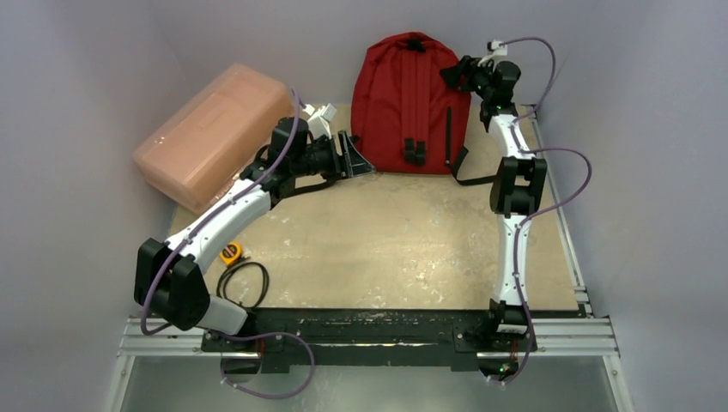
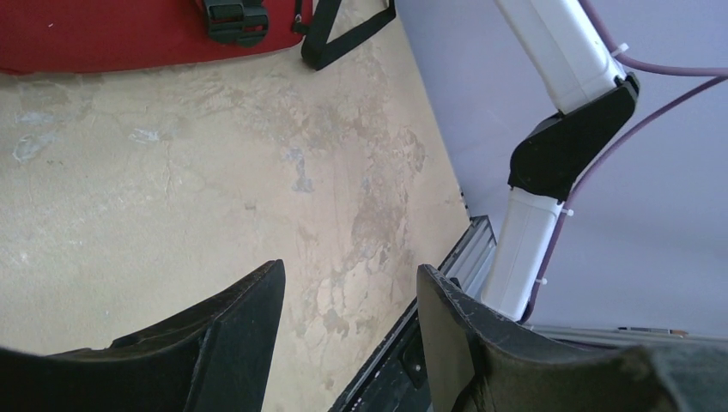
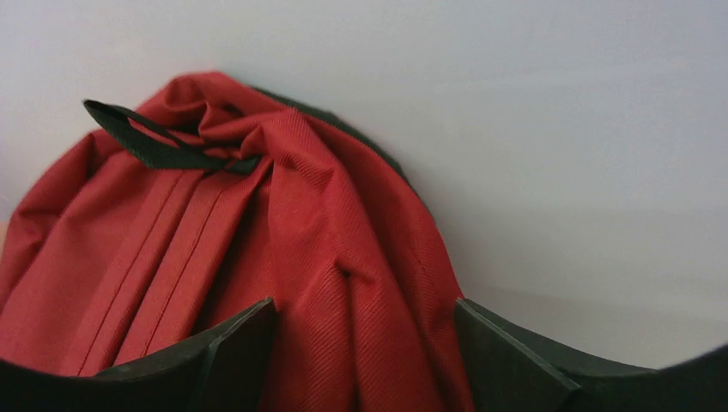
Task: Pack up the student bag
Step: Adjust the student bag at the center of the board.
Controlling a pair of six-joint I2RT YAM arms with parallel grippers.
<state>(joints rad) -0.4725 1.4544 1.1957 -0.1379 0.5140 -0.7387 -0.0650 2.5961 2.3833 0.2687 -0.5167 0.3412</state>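
The student bag (image 1: 403,94) is a dark red backpack lying at the back of the table, its top against the rear wall and its black buckles facing up. My right gripper (image 1: 455,73) is at the bag's upper right edge. In the right wrist view its jaws (image 3: 365,305) stand wide apart, straddling a raised fold of the red fabric (image 3: 300,240) without pinching it. The black carry loop (image 3: 154,142) shows at the bag's top. My left gripper (image 1: 356,159) hovers just off the bag's lower left corner, open and empty (image 2: 350,279) above bare table. The bag's bottom edge (image 2: 103,34) shows there.
A pink translucent plastic box (image 1: 215,133) leans at the back left, close behind my left arm. A small yellow object (image 1: 230,252) and a looped black cable (image 1: 245,283) lie near the left base. A loose black strap (image 2: 343,34) trails from the bag. Grey walls close in all round.
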